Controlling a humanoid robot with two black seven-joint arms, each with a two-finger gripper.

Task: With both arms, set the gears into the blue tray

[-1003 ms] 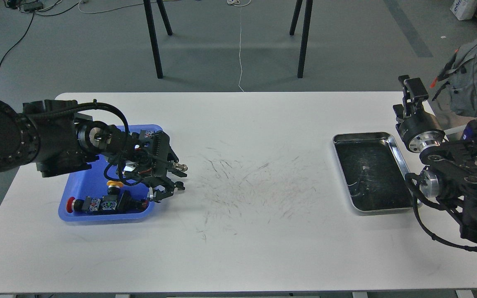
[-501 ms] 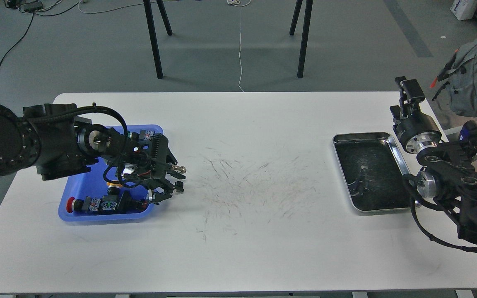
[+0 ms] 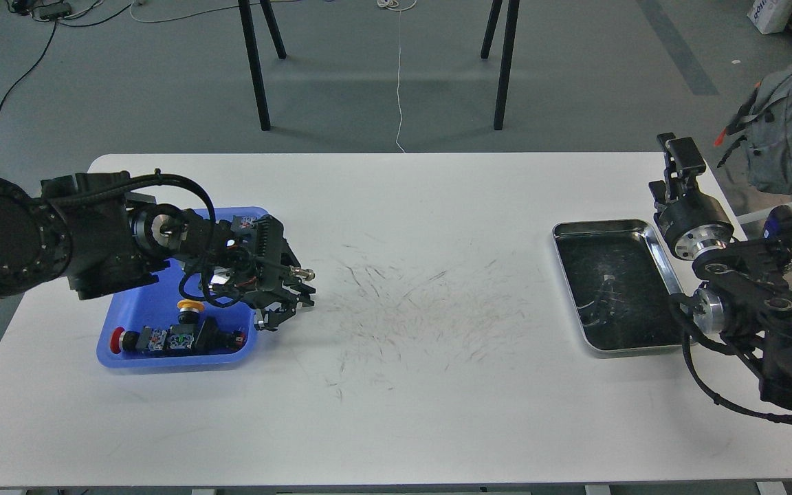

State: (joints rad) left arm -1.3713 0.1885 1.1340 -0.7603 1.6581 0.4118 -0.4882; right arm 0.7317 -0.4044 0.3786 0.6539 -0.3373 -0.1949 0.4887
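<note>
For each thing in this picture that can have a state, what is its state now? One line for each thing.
blue tray: holds push-button switches; gears not discernible.
silver tray: upright on the table, nothing clearly inside.
left gripper: over the blue tray's right rim; open or shut cannot be told.
right gripper: raised beside the silver tray; fingers not distinguishable.
yellow-capped switch: inside the blue tray.
red-capped switch: lying on its side in the blue tray.

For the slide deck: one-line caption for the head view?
Left claw at blue tray edge; right claw raised beside silver tray.

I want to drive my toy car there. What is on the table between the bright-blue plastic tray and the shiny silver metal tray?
Head view: between blue tray and silver tray, only scuffed white tabletop.
</note>
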